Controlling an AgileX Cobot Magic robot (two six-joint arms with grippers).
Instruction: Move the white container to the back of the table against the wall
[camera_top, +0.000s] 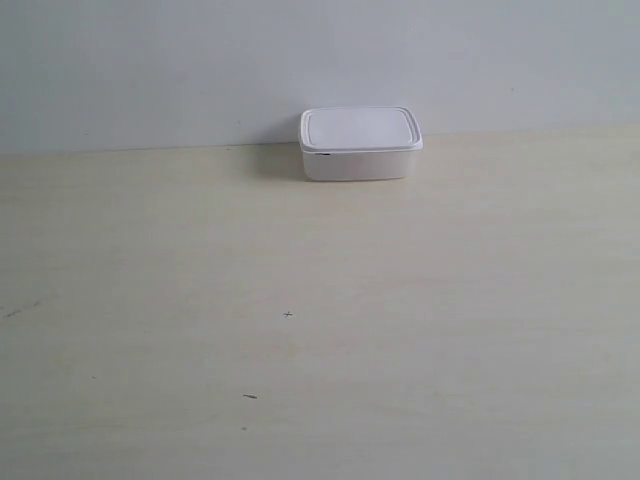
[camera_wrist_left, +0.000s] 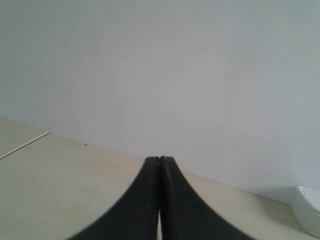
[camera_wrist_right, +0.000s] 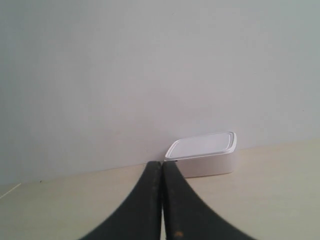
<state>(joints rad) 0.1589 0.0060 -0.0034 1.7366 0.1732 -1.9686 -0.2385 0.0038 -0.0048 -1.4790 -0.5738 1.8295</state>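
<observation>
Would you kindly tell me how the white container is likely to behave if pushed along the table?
The white container looks low and wide, so it would probably slide rather than tip. Smooth plastic on the smooth table suggests little friction. The lid hides its contents, so weight is uncertain.

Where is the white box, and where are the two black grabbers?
white container (camera_top: 360, 130): exterior view, middle of its lid.
left gripper (camera_wrist_left: 160, 159): left wrist view, where its shut fingertips meet.
right gripper (camera_wrist_right: 161, 164): right wrist view, where its shut fingertips meet.
</observation>
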